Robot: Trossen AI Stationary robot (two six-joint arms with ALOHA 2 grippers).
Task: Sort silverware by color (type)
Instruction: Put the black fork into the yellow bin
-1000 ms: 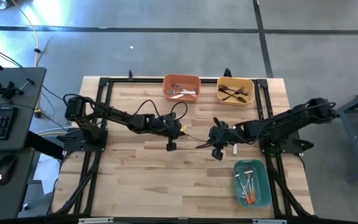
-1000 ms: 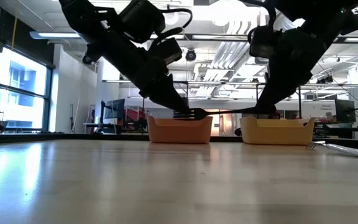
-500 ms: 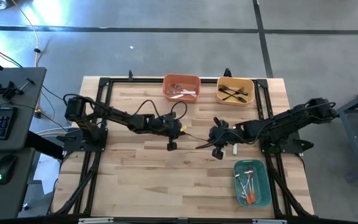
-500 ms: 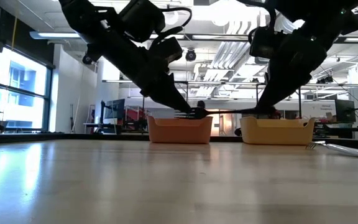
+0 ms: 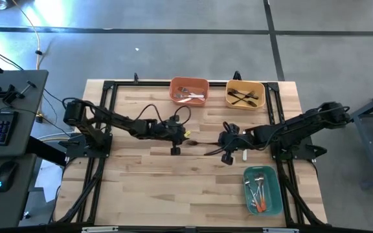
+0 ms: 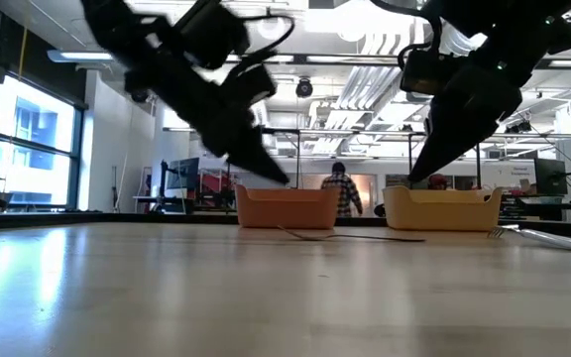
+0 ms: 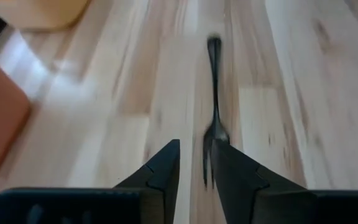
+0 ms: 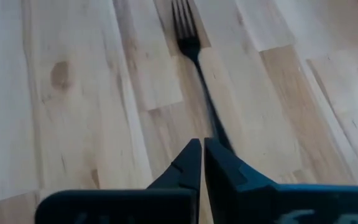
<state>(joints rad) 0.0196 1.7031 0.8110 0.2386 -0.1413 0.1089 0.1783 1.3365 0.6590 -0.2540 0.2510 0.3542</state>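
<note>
High view: black fork [image 5: 203, 144] lies on the table [image 5: 141, 188] near its centre, between the two grippers, long axis running across the table side to side. Left gripper [image 5: 175, 146] sits just off one end, right gripper [image 5: 226, 154] just off the other. Likely mid-table because it was held up between the two grippers there just before. Orange bin [image 5: 189, 90] and yellow bin [image 5: 245, 94] sit at the far edge; the yellow one holds black forks, so judged destination. Teal bin [image 5: 263, 189] near the right front corner holds mixed forks. A white fork [image 5: 244, 156] lies by the right gripper.

Low view: the black fork [image 6: 350, 236] is flat on the wood, not held, in front of the two far bins. Both grippers hang above it, apart from it. A person [image 6: 342, 192] stands far back in the room.

Left wrist view: left gripper [image 7: 194, 163] fingers parted a narrow gap, nothing between them. The fork's tines [image 7: 209, 163] are nearest this gripper, handle running straight away from it.

Right wrist view: right gripper [image 8: 202, 155] pinched closed, fingertips meeting, empty. The fork [image 8: 194, 53] runs away from it, tines at the far end, so the handle end is on the right arm's side. Judged: fork is free, neither arm grips it.
</note>
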